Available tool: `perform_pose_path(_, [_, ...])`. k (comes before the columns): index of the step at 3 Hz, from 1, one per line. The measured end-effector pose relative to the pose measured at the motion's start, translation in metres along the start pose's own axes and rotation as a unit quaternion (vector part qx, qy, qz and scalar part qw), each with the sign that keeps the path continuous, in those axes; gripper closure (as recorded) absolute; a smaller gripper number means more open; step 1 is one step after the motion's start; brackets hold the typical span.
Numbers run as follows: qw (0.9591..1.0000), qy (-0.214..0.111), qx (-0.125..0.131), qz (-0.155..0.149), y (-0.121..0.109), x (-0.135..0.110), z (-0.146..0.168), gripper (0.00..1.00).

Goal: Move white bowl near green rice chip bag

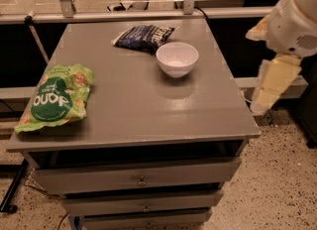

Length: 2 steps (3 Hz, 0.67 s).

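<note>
The white bowl [177,58] stands upright on the grey cabinet top [148,110], right of centre and towards the back. The green rice chip bag [56,96] lies flat at the left front edge, far from the bowl. My gripper [270,92] hangs off the right side of the cabinet, below the white arm housing [294,21]. It is to the right of the bowl, beyond the table edge, and holds nothing that I can see.
A dark blue snack bag [143,36] lies just behind and left of the bowl. A metal rail [148,15] runs along the back. Drawers [141,179] sit below the top. Speckled floor lies to the right.
</note>
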State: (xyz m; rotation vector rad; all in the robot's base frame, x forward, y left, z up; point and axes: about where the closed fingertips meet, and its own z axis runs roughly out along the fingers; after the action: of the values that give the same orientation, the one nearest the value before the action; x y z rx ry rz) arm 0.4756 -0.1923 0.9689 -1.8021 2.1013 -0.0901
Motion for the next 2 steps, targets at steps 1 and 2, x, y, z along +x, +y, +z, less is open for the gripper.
perform_pose_path(1, [0.9984,-0.022,-0.001,-0.052,-0.03,-0.027,0.028,0.0])
perform_pose_path(2, [0.9945,-0.031,-0.006,-0.1,-0.052,-0.054,0.051,0.0])
